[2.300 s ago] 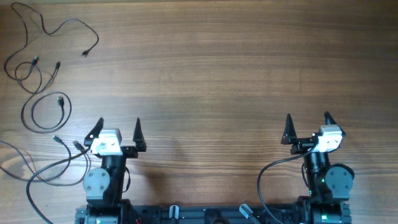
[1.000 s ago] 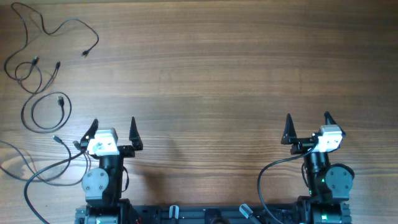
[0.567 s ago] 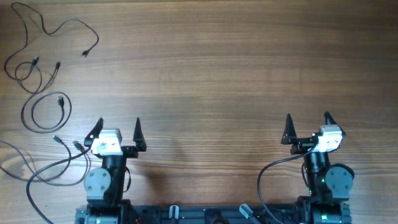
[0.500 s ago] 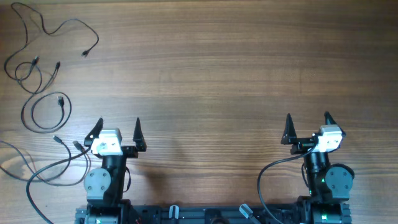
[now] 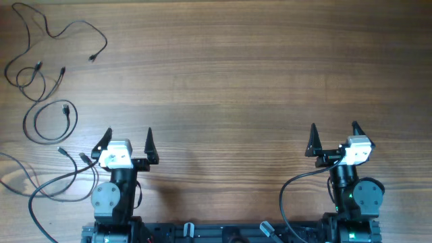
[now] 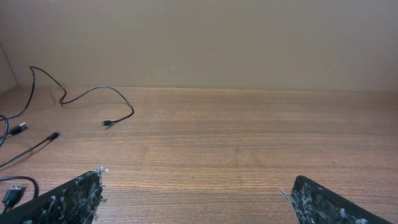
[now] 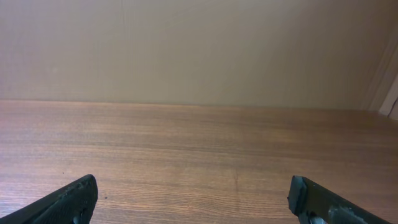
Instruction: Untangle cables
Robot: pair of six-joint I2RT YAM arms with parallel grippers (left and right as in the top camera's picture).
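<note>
Several thin black cables lie spread out at the table's far left in the overhead view: one long cord with its plug (image 5: 92, 58) at the top left, a round loop with its plug (image 5: 65, 108) below it, and more cord with plugs (image 5: 84, 157) beside the left arm. My left gripper (image 5: 128, 132) is open and empty, just right of those plugs and apart from them. In the left wrist view it (image 6: 196, 190) is wide open over bare wood, with a cable end (image 6: 107, 123) ahead to the left. My right gripper (image 5: 334, 127) is open and empty, also in its wrist view (image 7: 191, 190).
The wooden table (image 5: 229, 74) spreads between and beyond both arms. A thicker black robot cable (image 5: 291, 185) curves by the right arm's base. A plain beige wall (image 7: 199, 50) stands behind the table's far edge.
One second ago my left gripper sat slightly further left. It has since come back right. Nothing has moved in the last half second.
</note>
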